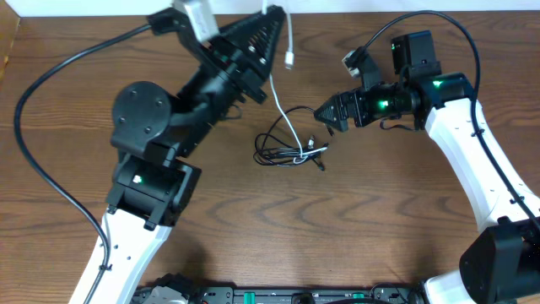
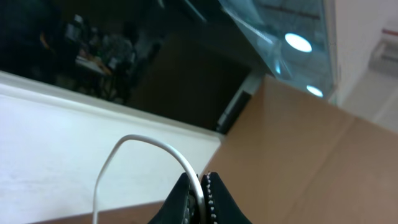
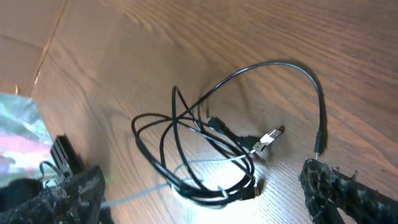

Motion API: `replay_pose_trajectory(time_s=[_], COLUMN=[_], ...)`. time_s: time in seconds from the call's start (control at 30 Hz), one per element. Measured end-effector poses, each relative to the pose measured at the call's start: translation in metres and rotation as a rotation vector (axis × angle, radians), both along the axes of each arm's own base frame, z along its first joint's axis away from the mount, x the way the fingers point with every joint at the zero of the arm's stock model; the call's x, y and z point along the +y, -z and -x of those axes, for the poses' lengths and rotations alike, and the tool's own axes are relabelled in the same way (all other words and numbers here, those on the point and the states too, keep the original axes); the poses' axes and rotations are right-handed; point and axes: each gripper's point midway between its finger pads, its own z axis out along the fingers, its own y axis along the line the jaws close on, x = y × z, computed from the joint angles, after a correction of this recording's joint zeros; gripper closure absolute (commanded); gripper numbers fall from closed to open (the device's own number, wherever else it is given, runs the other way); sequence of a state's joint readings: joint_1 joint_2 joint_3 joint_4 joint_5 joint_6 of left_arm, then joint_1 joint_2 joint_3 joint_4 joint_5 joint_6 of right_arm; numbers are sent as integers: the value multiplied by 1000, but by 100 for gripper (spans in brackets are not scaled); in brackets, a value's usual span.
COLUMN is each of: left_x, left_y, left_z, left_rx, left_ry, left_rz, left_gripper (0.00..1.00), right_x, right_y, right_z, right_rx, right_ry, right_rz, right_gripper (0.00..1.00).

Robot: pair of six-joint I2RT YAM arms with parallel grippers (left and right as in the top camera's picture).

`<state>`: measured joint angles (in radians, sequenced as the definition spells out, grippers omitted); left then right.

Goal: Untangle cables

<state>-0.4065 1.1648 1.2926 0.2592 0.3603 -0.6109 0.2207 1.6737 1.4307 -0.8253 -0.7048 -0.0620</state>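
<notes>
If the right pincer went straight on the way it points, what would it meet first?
Probably the tangled black cables, lying just ahead of the open right pincer; depth is unclear.

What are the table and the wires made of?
Table: probably wood or a wood-look top, brown with grain lines and a faint sheen.
Black cables: smooth, slightly shiny skin, likely plastic or rubber, bending in soft loops.
White cable: likely the same, smooth and curving.

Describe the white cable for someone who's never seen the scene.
On the wooden table, find the knot of thin cords at its centre. One cord runs up out of it to the shut left gripper at the far edge. That is the white cable: the only white cord, while the rest are black.
</notes>
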Motion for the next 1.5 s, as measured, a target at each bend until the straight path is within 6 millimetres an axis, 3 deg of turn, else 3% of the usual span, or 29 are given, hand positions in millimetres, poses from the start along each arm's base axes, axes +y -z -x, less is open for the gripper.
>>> replay_pose_trajectory(time_s=[0.27, 0.5, 0.57, 0.63, 0.7, 0.9, 1.0, 1.1, 1.17, 1.33, 1.43, 1.5], left_x=[30, 32, 32, 33, 35, 51, 58, 60, 59, 58, 58, 57], left_y=[-3, -24, -30, -31, -31, -19, 4, 32, 52, 84, 98, 105], left_z=[-15, -5, -2, -1, 0, -8, -14, -18, -20, -26, -29, -32], left_rx=[45, 21, 9, 6, 5, 60, 166, 268, 328, 407, 445, 462], left_ry=[-51, -15, -9, -7, -4, -40, -67, -87, -94, -102, -102, -102], left_rz=[75, 109, 114, 116, 111, 89, 57, 1, -49, -138, -167, -180], left_gripper=[93, 93, 93, 92, 93, 93, 92, 93, 93, 93, 92, 93], right_x=[20, 65, 79, 92, 100, 105, 93, 77, 68, 52, 33, 23], right_y=[-2, -7, -6, -6, -7, -26, -36, -58, -86, -174, -214, -224], right_z=[25, 45, 47, 46, 42, 5, -14, -32, -40, -33, -27, -27], right_rx=[-95, -244, -268, -289, -299, -305, -266, -255, -284, -385, -433, -439], right_ry=[-229, -450, -486, -505, -501, -329, -219, -130, -84, 24, 151, 218], right_rz=[-23, -82, -101, -122, -141, -201, -229, -252, -270, -296, -265, -240], right_gripper=[4, 16, 34, 79, 99, 99, 99, 99, 99, 99, 99, 99])
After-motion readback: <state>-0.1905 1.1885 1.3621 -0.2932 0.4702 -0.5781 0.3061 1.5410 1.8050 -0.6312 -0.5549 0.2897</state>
